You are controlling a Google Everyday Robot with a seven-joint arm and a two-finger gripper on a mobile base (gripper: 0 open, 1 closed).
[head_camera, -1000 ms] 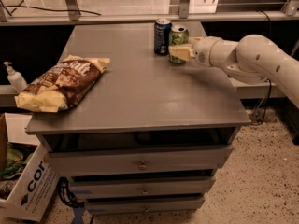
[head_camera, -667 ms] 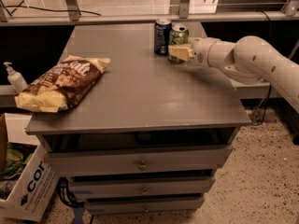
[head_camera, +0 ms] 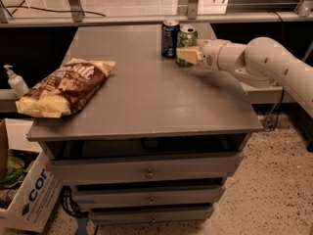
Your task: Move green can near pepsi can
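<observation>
At the far edge of the grey table (head_camera: 146, 102), the gripper (head_camera: 188, 55) rests against the lower half of the green can (head_camera: 186, 36), which stands upright just beside the pepsi can (head_camera: 169, 37), to its right. Nothing has visibly shifted in the past second: both cans and the chip bag (head_camera: 66, 87) sit where they were.

**Almost nothing has moved in the last second**

The gripper (head_camera: 189, 55) has stayed where it was, against the lower front of the green can (head_camera: 187, 35). The green can has not shifted either and still stands upright just beside the pepsi can (head_camera: 169, 37).
</observation>
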